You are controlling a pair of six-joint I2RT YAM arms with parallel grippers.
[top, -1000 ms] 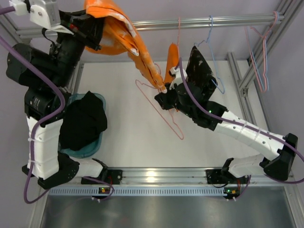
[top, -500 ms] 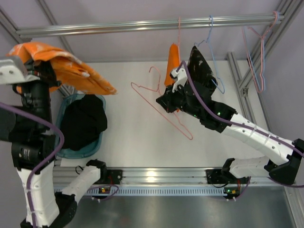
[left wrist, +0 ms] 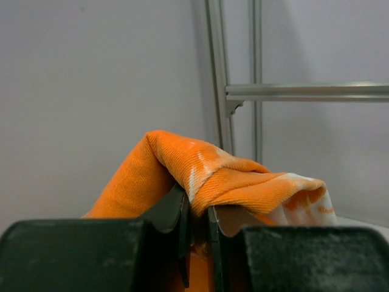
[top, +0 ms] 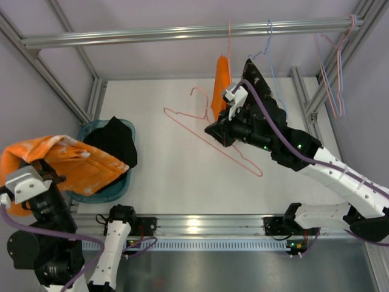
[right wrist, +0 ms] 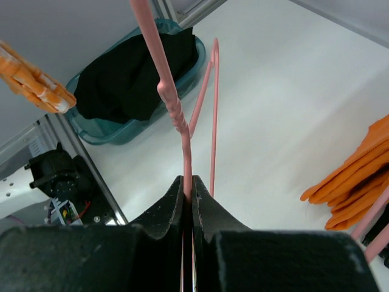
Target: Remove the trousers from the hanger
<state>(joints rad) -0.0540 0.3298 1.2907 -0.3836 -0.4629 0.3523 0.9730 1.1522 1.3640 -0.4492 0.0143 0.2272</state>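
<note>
The bright orange trousers (top: 73,163) hang bunched from my left gripper (left wrist: 197,210), which is shut on a fold of them (left wrist: 237,176) at the near left, partly over the basket. The cloth hides the fingers in the top view. The trousers are clear of the pink wire hanger (top: 200,125). My right gripper (top: 214,130) is shut on that bare hanger and holds it tilted above the table's middle. In the right wrist view the wire (right wrist: 173,103) runs up from between the closed jaws of my right gripper (right wrist: 187,190), and the trousers (right wrist: 33,79) show at far left.
A teal basket (top: 118,188) with a black garment (top: 112,143) stands at the left. Another orange garment (top: 220,82) and a black speckled garment (top: 258,85) on a light blue hanger (top: 276,100) hang from the rail. Spare hangers (top: 331,73) hang far right.
My left arm has swung the trousers from up by the rail down to the near left, off the hanger. My right gripper has shifted the bare hanger slightly right.
</note>
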